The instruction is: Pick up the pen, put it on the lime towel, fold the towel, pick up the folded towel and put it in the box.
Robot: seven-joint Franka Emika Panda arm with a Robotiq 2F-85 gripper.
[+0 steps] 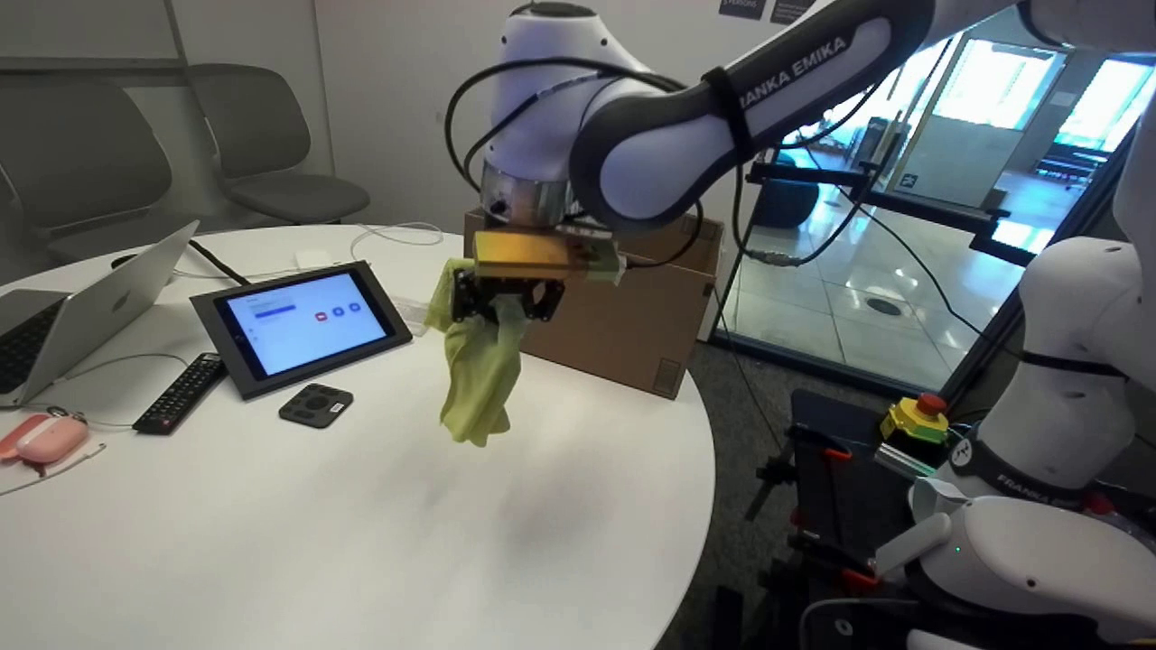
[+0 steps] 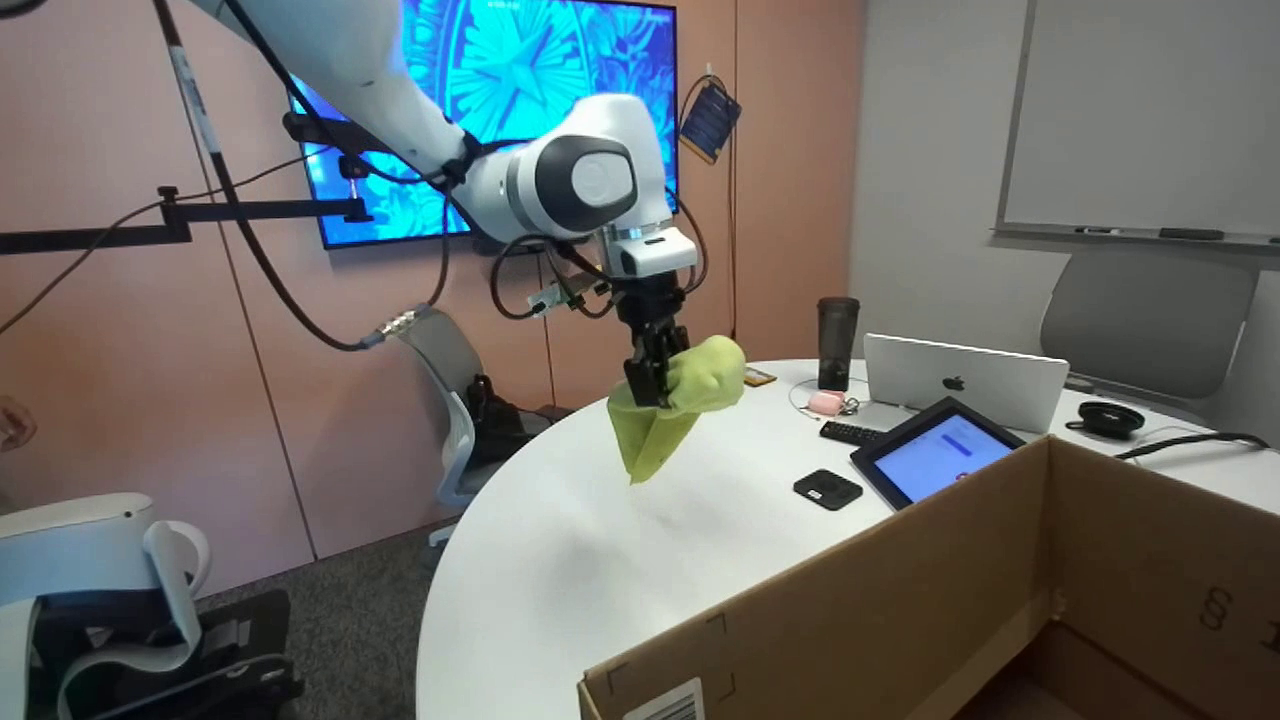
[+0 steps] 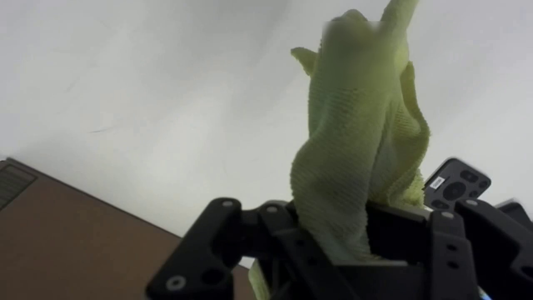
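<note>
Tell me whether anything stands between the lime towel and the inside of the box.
Only the side wall of the box: the lime towel, gripped by the hand, hangs outside it. Nothing else visible stands between. The top is open, so going over looks workable, though I can't tell whether the towel's lower end would clear the wall.

Towel (image 1: 481, 384): yellow-grn, bunched & creased, hanging in midair, outside & apart from box (image 2: 860, 625). Latter brn cardboard, upright, open-topped, w/ wht label.
</note>
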